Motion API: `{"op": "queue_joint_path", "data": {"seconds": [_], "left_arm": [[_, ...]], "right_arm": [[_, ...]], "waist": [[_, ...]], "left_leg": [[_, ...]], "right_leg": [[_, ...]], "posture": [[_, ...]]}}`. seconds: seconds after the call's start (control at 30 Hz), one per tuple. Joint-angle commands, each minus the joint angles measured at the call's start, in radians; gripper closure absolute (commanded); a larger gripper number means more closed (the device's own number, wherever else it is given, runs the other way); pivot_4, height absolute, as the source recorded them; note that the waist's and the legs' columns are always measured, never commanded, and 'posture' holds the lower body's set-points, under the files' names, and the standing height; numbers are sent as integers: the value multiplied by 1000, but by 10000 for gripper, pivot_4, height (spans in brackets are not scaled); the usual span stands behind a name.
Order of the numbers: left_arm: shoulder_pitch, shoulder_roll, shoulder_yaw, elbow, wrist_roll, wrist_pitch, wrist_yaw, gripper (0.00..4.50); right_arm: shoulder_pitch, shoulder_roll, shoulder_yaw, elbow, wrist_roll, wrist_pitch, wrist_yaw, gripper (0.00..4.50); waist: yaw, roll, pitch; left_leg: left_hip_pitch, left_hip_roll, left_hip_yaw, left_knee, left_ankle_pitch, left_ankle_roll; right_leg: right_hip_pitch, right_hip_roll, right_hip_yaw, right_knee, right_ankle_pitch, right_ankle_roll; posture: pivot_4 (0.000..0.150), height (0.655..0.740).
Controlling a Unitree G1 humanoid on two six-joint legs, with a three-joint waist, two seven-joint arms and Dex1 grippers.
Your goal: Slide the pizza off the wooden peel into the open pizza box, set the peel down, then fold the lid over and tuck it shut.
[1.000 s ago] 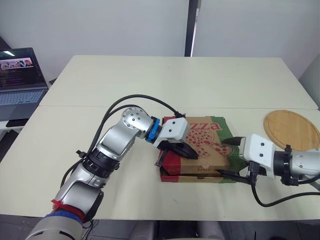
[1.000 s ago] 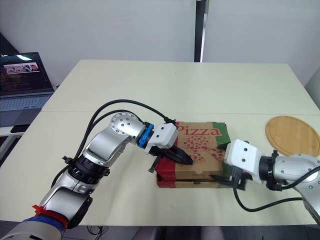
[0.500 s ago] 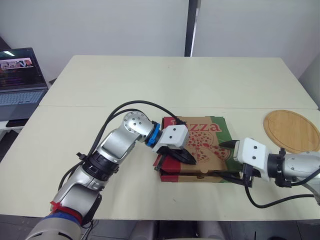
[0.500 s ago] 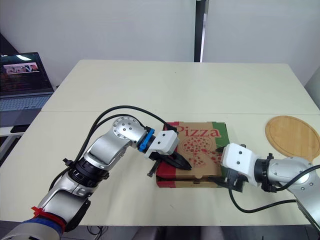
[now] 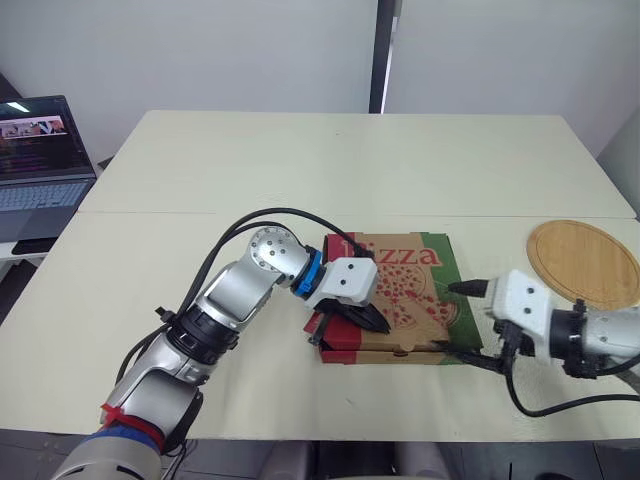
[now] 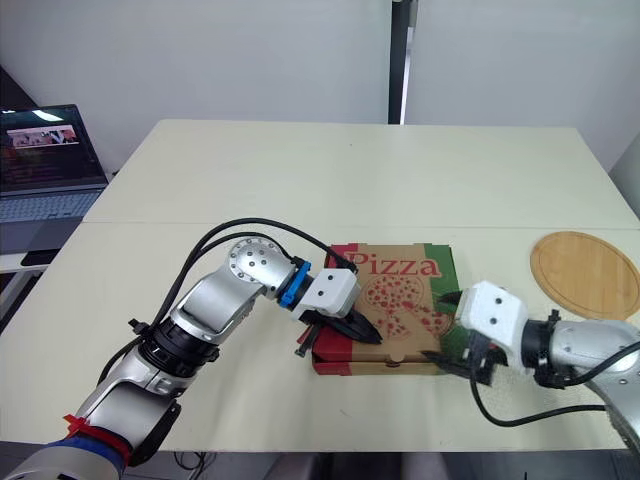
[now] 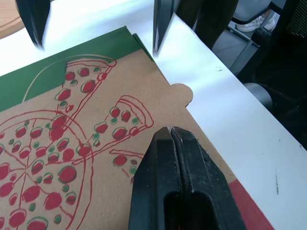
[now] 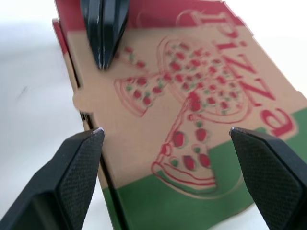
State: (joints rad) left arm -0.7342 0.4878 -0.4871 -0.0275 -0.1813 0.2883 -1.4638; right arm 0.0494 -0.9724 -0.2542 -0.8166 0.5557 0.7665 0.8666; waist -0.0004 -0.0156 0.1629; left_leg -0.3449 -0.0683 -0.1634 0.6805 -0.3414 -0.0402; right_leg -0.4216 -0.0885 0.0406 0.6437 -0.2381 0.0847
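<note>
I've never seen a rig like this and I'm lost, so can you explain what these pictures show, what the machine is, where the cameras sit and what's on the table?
This is a humanoid robot with two arms, each ending in a black two-fingered pincer. The two wide pictures come from cameras in its head, looking down over a pale table. The two close-ups come from cameras on its wrists, looking along the fingers. On the table lie a pizza box, lid folded down, and a round wooden peel off to the robot's right. A laptop sits beyond the table's left edge. The left pincer is shut, tips down on the lid near its front edge. The right pincer is open at the box's right end. Neither holds anything.
</note>
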Motion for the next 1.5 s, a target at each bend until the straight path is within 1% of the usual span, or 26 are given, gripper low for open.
{"op": "queue_joint_path", "data": {"seconds": [0.03, 0.1, 0.33, 0.43, 0.53, 0.63, 0.8, 0.9, 1.0, 1.1, 1.43, 1.5], "left_arm": [[-5, -2, 1, 4, 9, -17, 6, 45000], [-7, -5, 3, 9, 9, -19, 9, 45000], [-21, -19, 33, 16, -18, -15, 24, 45000], [-37, -22, 100, -17, -89, 49, 41, 45000], [-61, 17, 181, -34, -151, 125, 49, 45000], [-69, 100, 236, -11, -157, 134, 29, 45000], [-18, 271, 247, 79, -76, -7, -48, 45000], [46, 342, 233, 54, -74, -21, -98, 45000], [97, 352, 224, -1, -86, 3, -103, 45000], [133, 333, 214, -41, -85, 22, -82, 45000], [170, 262, 162, -73, -46, 5, -19, 45000], [169, 233, 165, -69, -35, -18, 20, 45000]], "right_arm": [[-22, 26, -37, -32, 71, 35, -35, 3824], [-46, 38, 21, -17, 26, 29, -84, 8753], [-111, 75, 254, 15, -111, -21, -154, 33280], [-124, 81, 305, 29, -141, -43, -149, 44867], [-134, 84, 331, 40, -160, -63, -141, 44867], [-143, 86, 345, 50, -174, -77, -136, 44867], [-145, 87, 357, 60, -193, -96, -126, 44867], [-146, 86, 361, 63, -198, -103, -118, 44867], [-148, 87, 361, 63, -201, -104, -113, 44867], [-152, 87, 360, 64, -201, -102, -108, 44867], [-160, 88, 360, 66, -201, -99, -93, 44867], [-163, 90, 362, 67, -201, -98, -92, 44867]], "waist": [[0, 0, 0], [0, 0, 0], [-2, 0, 0], [-2, 0, 0], [-2, 0, 0], [-7, 0, 0], [-9, 1, 0], [-8, 1, 0], [-2, 0, 0], [0, 0, 0], [-3, 0, 0], [-2, 0, 0]], "left_leg": [[0, 0, 0, 0, 0, 0], [0, 0, 0, 0, 0, 0], [0, 0, 0, 0, 0, 0], [0, 0, 0, 0, 0, 0], [0, 0, 0, 0, 0, 0], [0, 0, 0, 0, 0, 0], [0, 1, 0, -1, 0, 0], [0, 1, 0, -1, 0, 0], [-1, 1, 0, -1, 0, 0], [-1, 1, -1, 0, 0, 0], [0, 2, 0, -1, 0, 0], [0, 2, 0, -1, 0, 0]], "right_leg": [[0, 0, 0, 0, 0, 0], [0, 0, 0, 0, 0, 0], [0, 0, 0, 0, 0, 0], [-1, 0, 0, 0, 0, 0], [-1, 0, 0, 0, 0, 0], [-1, 0, 0, 0, 0, 0], [-1, 1, 0, 0, 0, 0], [-2, 1, 0, 0, 0, 0], [-1, 1, 0, 0, 0, 0], [-1, 1, 0, 0, 0, 0], [-1, 2, 0, 0, 0, 0], [-1, 2, 0, 0, 0, 0]], "posture": [[1500, 7400], [1500, 7400], [1500, 7400], [1500, 7400], [1500, 7400], [1500, 7400], [1500, 7400], [1500, 7400], [1500, 7400], [1500, 7400], [1500, 7400], [1500, 7400]]}}
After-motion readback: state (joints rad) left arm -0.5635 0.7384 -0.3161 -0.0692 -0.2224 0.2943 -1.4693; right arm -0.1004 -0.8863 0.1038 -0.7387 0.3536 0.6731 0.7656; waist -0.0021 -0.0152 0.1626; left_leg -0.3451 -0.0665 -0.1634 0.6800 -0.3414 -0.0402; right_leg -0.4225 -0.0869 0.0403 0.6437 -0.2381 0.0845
